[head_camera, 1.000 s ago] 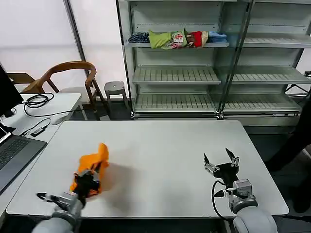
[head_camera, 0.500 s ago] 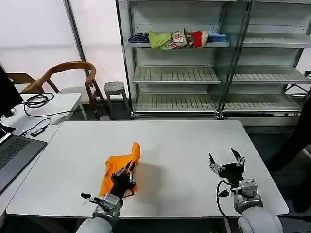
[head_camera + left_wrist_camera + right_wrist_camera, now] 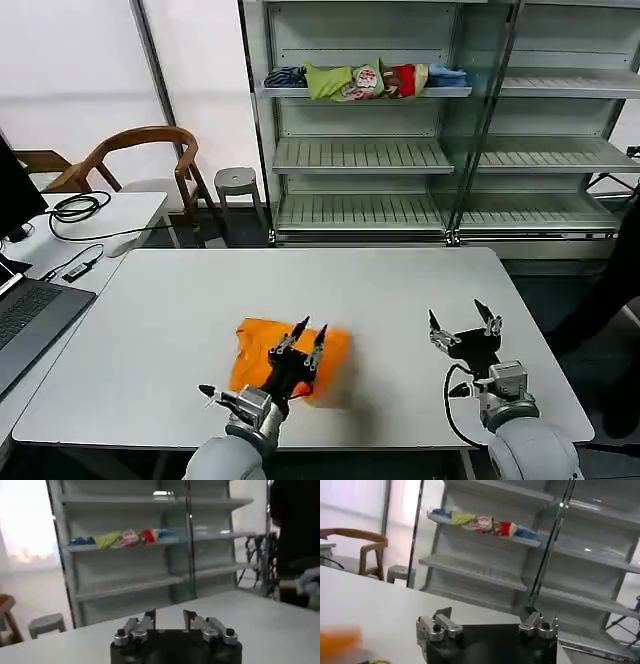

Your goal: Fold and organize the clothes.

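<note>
The clothes are one bright orange T-shirt (image 3: 256,352), lying crumpled on the white table (image 3: 360,285) near its front edge, a little left of centre. My left gripper (image 3: 312,327) hovers over the shirt's right part, fingers spread and pointing forward, with nothing between them. In the left wrist view the left gripper (image 3: 169,618) shows bare table through its gap. My right gripper (image 3: 462,318) stands open above the table's front right, apart from the shirt. The right wrist view shows the right gripper (image 3: 490,617) wide open and a strip of the orange T-shirt (image 3: 337,639) at the edge.
A metal shelf unit (image 3: 360,155) stands behind the table, with a multicoloured bundle of garments (image 3: 365,80) on its upper shelf. A wooden chair (image 3: 140,150) and a stool (image 3: 237,182) stand at the back left. A laptop (image 3: 30,320) and cables (image 3: 75,208) lie on the side desk.
My left arm swept right from the table's front left, carrying the orange shirt to near the middle, then opened and let it drop flat. The right gripper barely moved.
</note>
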Controlling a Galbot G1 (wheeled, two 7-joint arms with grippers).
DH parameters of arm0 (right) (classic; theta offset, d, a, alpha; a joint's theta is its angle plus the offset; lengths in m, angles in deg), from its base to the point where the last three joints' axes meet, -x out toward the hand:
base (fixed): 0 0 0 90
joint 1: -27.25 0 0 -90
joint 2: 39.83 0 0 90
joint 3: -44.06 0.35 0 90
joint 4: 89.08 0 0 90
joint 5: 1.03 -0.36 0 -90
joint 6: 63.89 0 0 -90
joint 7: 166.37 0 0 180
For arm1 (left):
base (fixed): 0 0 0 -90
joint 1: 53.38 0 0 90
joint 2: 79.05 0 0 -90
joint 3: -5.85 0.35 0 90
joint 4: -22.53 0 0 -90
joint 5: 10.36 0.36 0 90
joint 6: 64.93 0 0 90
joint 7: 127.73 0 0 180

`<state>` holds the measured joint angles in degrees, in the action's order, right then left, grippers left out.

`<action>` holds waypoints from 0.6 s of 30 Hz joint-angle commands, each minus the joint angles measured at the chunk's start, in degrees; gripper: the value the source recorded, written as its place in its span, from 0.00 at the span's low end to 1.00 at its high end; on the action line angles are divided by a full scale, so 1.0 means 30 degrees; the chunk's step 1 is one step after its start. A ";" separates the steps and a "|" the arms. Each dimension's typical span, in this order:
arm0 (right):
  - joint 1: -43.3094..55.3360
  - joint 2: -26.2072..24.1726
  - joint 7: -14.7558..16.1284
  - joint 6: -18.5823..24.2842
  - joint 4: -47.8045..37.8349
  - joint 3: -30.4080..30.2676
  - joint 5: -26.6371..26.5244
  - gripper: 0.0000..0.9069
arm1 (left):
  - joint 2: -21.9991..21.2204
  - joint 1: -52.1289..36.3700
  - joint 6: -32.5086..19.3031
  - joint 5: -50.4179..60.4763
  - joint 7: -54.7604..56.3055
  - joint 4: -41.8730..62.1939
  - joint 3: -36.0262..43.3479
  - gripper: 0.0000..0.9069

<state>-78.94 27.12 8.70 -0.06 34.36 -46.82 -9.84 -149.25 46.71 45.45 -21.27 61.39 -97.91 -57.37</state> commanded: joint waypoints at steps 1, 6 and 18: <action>0.0641 0.0057 0.0068 0.0003 -0.0167 -0.0384 0.0091 1.00 | 0.0037 -0.1057 -0.0346 -0.5032 -0.0005 -0.0753 -0.0215 1.00; 0.1475 0.0331 -0.0053 0.0156 -0.0780 -0.1155 0.0295 1.00 | 0.1635 -0.1064 -0.0831 -0.5175 0.0044 -0.0908 -0.3806 1.00; 0.3340 0.1540 0.0117 0.3404 -0.3906 -0.2349 0.2604 1.00 | 0.3573 0.1450 -0.5177 -0.3946 -0.4435 0.2120 -1.1611 1.00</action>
<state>-72.91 29.74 8.35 3.60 29.31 -51.39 -7.17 -142.63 47.38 38.48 -32.57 55.85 -96.41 -74.89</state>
